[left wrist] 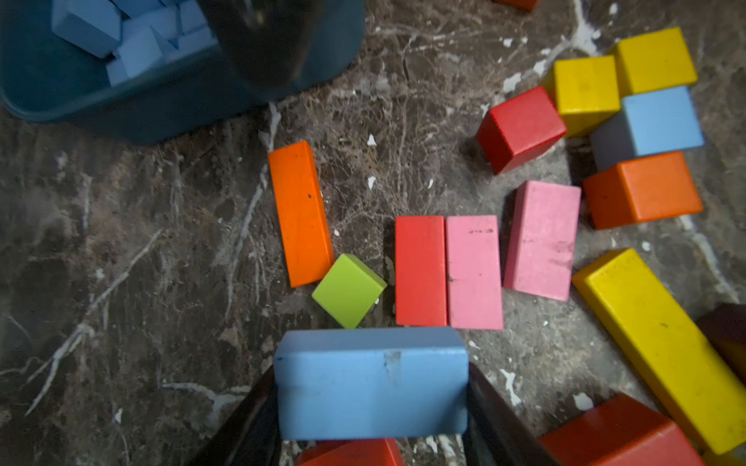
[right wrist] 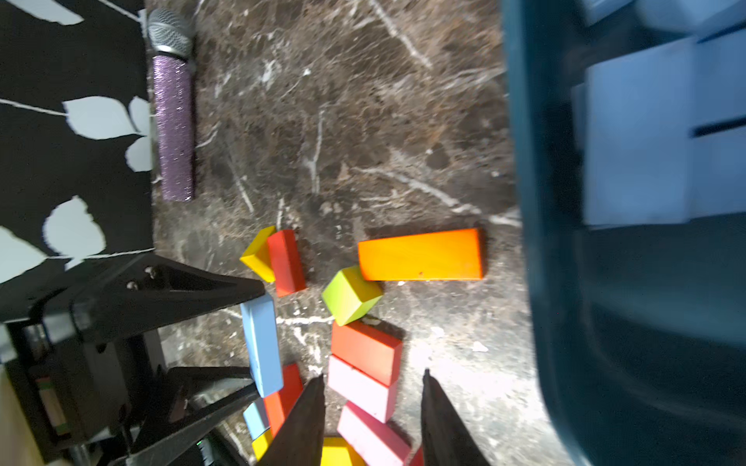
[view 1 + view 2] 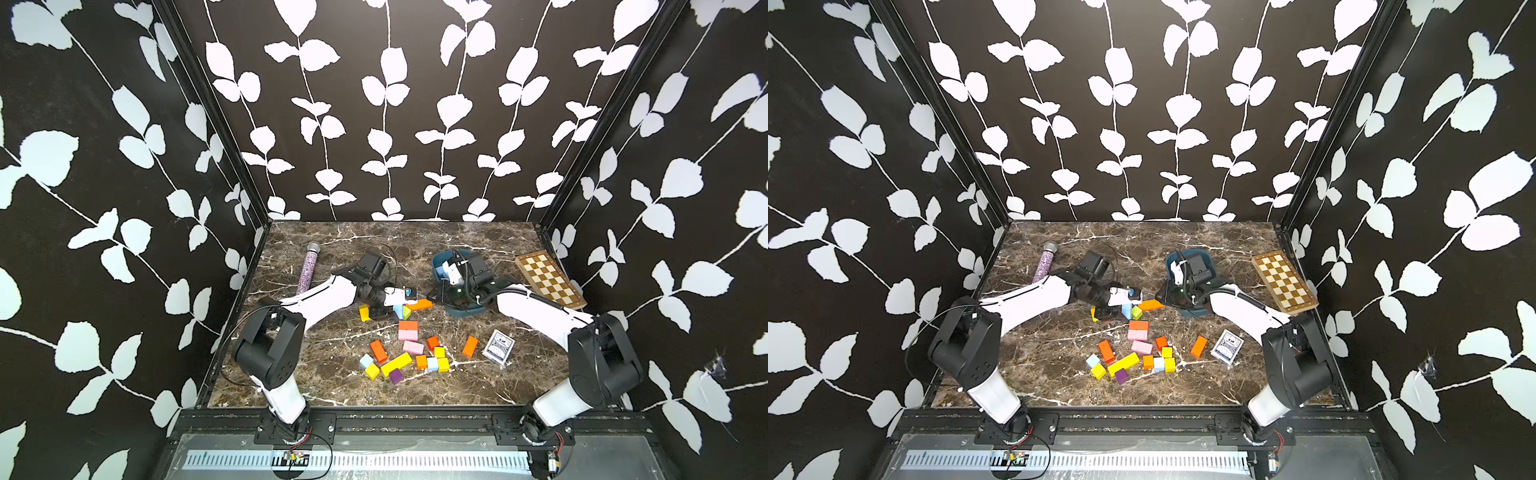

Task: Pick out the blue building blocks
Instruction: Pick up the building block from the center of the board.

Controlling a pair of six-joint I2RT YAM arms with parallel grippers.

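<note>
The marble bench (image 3: 332, 249) was occupied, from largest down, by a dark teal tray (image 3: 465, 312) right of centre, a folded chessboard (image 3: 550, 280) at the far right, a glittered microphone (image 3: 307, 270) at the far left and a card deck (image 3: 498, 346) nearer the front. Most of the blue building blocks (image 1: 121, 40) were already piled in the tray. A blue cube (image 3: 366, 360) was left at the edge of the near cluster, and a second blue cube (image 3: 432, 364) was wedged among yellow and orange ones.

The left gripper (image 1: 371, 379) was held low over the far cluster, near the tray, with its jaws closed on the short ends of a blue bar (image 2: 262, 343). Whether the bar was clear of the bench could not be told. The right gripper (image 2: 373, 375) was poised close beside the tray wall, its jaws narrowly parted with nothing between them.

Several risks were judged likely. Held only by its ends, the bar could pivot or slip if it were lifted under a light grip. A lime cube (image 1: 349, 296) and a red block (image 1: 355, 454) lay just beside it and could be knocked or dragged along. On the way to the tray, the bar could be caught on the rim or struck against the waiting right gripper.
</note>
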